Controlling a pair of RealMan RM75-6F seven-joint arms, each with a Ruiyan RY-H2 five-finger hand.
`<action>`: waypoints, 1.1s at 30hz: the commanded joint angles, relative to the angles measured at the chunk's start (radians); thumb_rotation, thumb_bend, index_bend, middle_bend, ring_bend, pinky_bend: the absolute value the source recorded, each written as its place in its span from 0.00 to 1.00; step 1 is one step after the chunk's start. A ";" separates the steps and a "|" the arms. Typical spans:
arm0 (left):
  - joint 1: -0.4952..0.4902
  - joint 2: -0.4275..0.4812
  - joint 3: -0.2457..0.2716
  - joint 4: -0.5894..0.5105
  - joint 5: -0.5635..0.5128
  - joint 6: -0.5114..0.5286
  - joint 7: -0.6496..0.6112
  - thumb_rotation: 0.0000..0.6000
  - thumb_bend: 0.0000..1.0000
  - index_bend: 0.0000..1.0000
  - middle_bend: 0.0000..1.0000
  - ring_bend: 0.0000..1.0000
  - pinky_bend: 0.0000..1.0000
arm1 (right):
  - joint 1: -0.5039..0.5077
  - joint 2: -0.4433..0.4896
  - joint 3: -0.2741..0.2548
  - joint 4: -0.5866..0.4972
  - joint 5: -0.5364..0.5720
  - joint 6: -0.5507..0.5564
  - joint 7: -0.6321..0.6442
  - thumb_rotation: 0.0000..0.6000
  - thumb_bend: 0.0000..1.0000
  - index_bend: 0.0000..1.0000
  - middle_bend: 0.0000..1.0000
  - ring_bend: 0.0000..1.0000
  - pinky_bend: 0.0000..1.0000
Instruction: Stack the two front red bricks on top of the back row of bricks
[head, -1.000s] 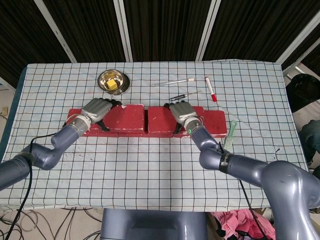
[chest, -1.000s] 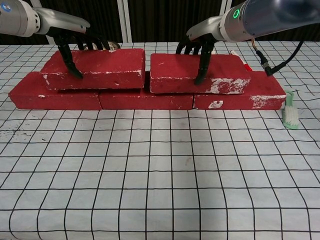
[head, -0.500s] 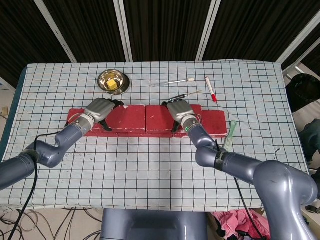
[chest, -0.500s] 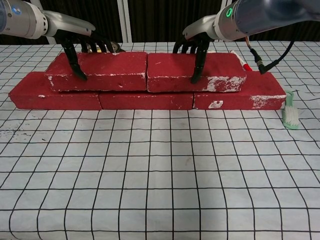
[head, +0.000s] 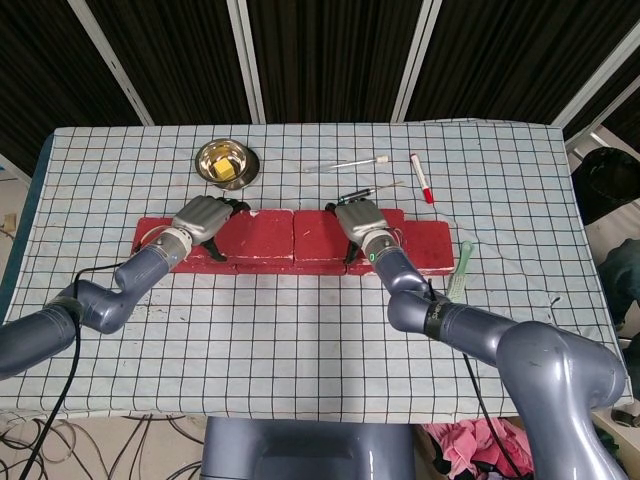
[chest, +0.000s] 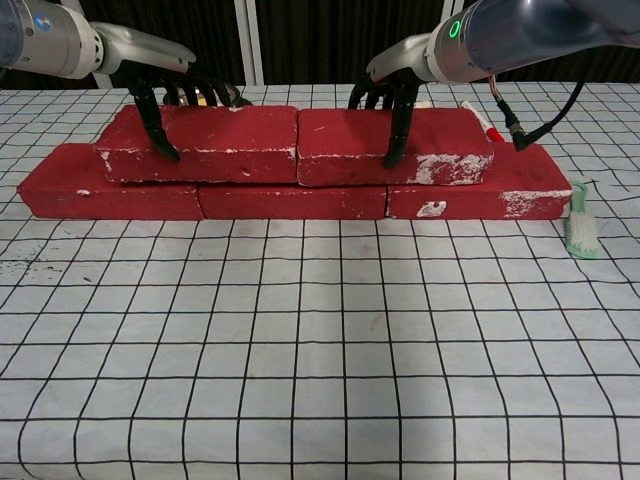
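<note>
Left hand (chest: 165, 100) grips the left upper brick (chest: 210, 143); right hand (chest: 392, 100) grips the right upper brick (chest: 440, 145) (ends touching), both resting on the back row (chest: 290, 202).

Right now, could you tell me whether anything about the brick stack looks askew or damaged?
Nothing askew: both top bricks lie flat, end to end, on the bottom row. Their lower edges show white scuffs.

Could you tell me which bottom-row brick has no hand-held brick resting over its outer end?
Both end bricks stick out; the right-end brick shows more bare top than the left-end brick.
</note>
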 joint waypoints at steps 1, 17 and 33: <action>-0.002 0.002 0.003 -0.002 -0.001 0.000 0.001 1.00 0.29 0.19 0.23 0.16 0.27 | 0.001 0.000 -0.002 0.002 0.001 -0.001 0.002 1.00 0.00 0.20 0.20 0.15 0.11; -0.010 -0.006 0.017 0.011 -0.015 0.010 0.002 1.00 0.29 0.19 0.23 0.16 0.27 | 0.003 0.002 -0.014 0.002 0.011 -0.017 0.019 1.00 0.00 0.20 0.20 0.15 0.11; -0.019 -0.009 0.027 0.013 -0.031 0.001 0.001 1.00 0.09 0.17 0.21 0.14 0.25 | 0.013 -0.012 -0.028 0.016 0.016 -0.016 0.028 1.00 0.00 0.16 0.16 0.11 0.11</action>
